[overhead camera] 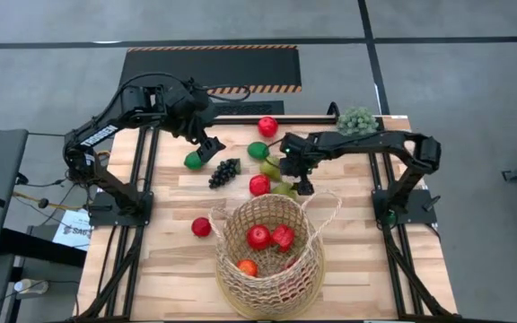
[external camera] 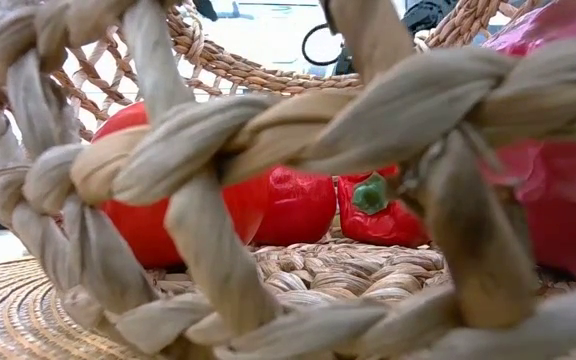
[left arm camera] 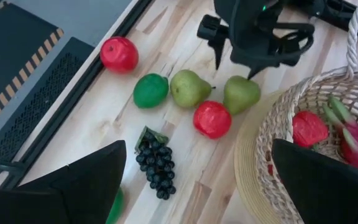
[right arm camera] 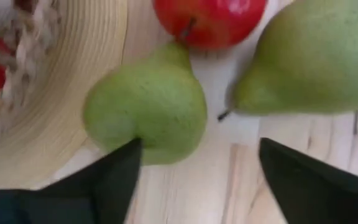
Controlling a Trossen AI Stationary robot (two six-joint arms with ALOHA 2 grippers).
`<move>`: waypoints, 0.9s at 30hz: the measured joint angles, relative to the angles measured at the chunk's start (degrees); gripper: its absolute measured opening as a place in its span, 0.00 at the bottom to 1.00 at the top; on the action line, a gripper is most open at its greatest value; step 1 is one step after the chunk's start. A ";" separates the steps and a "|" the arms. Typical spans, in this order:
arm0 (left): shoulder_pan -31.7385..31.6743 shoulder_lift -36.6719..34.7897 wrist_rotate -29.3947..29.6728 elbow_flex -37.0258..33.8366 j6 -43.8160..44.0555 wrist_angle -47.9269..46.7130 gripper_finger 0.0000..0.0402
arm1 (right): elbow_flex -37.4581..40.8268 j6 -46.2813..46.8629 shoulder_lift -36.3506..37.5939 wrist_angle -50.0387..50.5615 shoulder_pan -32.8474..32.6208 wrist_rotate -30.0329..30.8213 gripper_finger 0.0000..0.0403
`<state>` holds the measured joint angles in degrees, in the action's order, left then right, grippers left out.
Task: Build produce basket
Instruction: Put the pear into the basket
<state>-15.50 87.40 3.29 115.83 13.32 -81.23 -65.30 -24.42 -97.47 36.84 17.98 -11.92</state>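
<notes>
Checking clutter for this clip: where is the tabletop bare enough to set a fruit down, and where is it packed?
Bare wood lies left of the basket, past the lone red fruit, and right of it toward the table's edge. It is packed behind the basket, where pears, a red apple, the grape bunch and the right gripper cluster.

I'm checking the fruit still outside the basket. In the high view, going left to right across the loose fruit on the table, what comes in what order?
Round green lime → small red tomato → dark purple grape bunch → pale green grape bunch, far right at the table's edge. The cluster by the right gripper overlaps, so it is left out.
</notes>
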 joint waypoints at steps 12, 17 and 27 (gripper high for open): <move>0.39 0.28 -0.02 -0.02 0.94 0.31 0.96 | 0.11 1.17 0.10 2.98 -3.22 0.11 0.89; 0.62 0.28 -0.02 -0.02 1.51 0.41 0.96 | -0.02 2.68 3.37 -3.01 -4.56 0.02 0.92; 2.48 0.30 0.08 0.00 2.49 1.20 0.96 | -0.10 2.04 -3.29 -9.72 -7.57 1.40 0.94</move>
<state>-13.02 87.70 3.37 115.83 15.81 -80.03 -65.40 -22.38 -100.76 27.12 10.41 -10.53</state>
